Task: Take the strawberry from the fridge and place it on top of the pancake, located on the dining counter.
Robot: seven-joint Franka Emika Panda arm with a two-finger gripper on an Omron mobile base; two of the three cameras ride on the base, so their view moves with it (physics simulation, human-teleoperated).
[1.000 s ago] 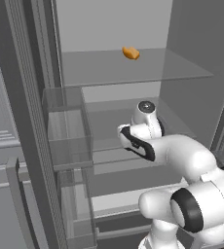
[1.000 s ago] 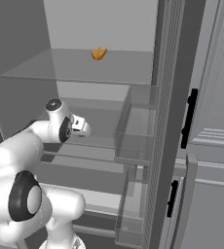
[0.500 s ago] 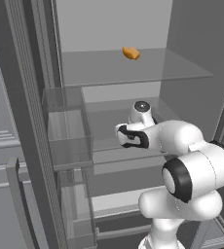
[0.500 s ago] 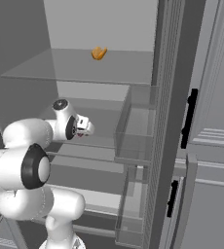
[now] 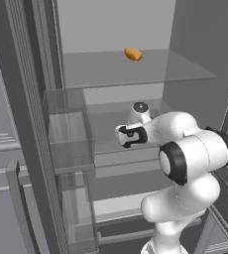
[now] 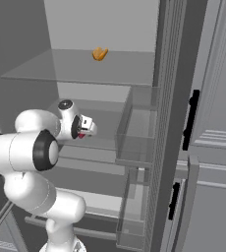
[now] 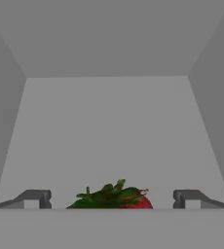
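Strawberry point(image 7: 115, 197) | centred between end effector point(image 7: 112, 199) fingertips, touching neither | end effector wide open, holding nothing

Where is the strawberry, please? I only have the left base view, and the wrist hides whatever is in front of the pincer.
Observer: In the hand view, the strawberry sits midway between the fingertips of the pincer, with its leafy top towards the camera.
Operator: Thank you. Are the fingertips touching it?
Observer: No. There is a gap on each side, so the pincer is open.
Operator: Does the right base view show it as well?
Observer: Yes, as a sliver of red just under the pincer's tip.
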